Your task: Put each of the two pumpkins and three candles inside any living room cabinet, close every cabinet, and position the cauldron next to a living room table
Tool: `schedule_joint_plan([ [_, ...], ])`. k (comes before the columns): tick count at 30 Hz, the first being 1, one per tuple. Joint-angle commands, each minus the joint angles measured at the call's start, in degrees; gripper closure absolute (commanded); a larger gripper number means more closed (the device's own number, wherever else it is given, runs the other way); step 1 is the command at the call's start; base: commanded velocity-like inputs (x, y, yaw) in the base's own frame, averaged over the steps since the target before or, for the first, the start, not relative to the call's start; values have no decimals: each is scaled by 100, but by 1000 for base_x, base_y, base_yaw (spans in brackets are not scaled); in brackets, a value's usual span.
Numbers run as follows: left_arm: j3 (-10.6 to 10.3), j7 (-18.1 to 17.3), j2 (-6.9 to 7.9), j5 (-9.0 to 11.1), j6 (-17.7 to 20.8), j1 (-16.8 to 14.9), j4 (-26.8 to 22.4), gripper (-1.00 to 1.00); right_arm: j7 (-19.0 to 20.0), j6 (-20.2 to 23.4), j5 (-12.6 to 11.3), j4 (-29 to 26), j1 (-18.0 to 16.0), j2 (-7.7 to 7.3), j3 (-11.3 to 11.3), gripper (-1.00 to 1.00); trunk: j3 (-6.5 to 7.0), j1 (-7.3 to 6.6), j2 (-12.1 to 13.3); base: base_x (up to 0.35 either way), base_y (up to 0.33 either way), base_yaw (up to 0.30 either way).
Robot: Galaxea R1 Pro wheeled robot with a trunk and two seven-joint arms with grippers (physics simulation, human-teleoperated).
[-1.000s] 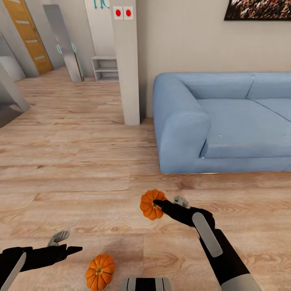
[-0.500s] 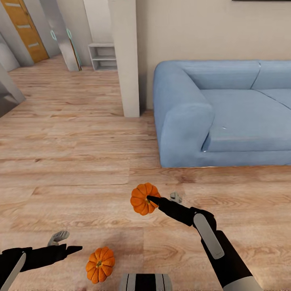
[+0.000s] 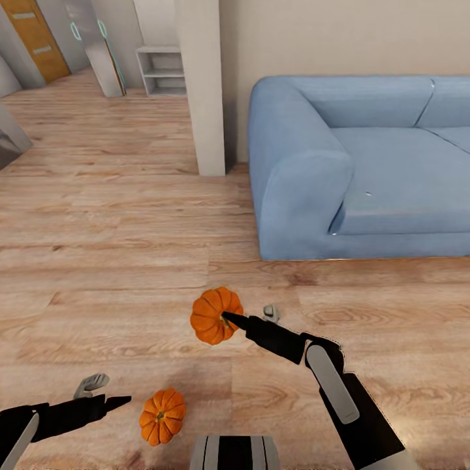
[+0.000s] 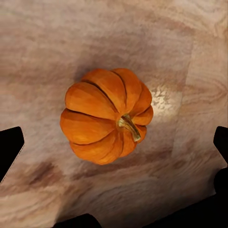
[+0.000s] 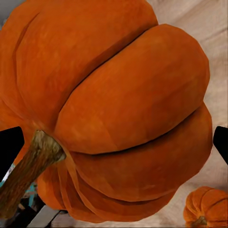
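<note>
- Right gripper is closed on one pumpkin, held above the wood floor.
- Left gripper is open, empty, beside the second pumpkin lying on the floor.

Our right arm reaches forward and inward from the lower right of the head view, its black forearm with the pale grey strip angled up toward the middle. Our right pincer grips a pumpkin held above the floor, one dark finger lying across its near side and a grey finger showing just behind it. Our left arm lies low at the lower left, forearm nearly level, pointing inward. Our left pincer is spread apart and empty, its dark fingertips at opposite edges of the left wrist view.
</note>
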Motion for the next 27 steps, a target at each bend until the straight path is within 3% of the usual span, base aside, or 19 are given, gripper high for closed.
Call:
schedule_joint_plan([
  [1, 11, 0, -9, 7, -90, 2, 4, -100, 16, -11, 10, -47, 19, 1, 83, 100, -23, 2, -2, 0, 0, 0],
  [7, 23, -391, -16, 383, -370, 1, 277, -100, 46, -28, 17, -122, 53, 4, 231, 100, -156, 18, -10, 0, 0, 0],
  [10, 21, -511, -15, 463, -482, 1, 359, -100, 45, -29, 17, -120, 55, 9, 243, 100, -222, 26, -14, 0, 0, 0],
  [23, 148, -554, -20, 495, -609, 2, 390, -100, 82, -28, 18, -133, 56, 10, 255, 100, -510, 59, -31, 0, 0, 0],
  [27, 159, -560, -23, 509, -772, 1, 390, -100, 114, 2, -15, -470, 67, -43, 236, 100, -599, 69, -36, 0, 0, 0],
])
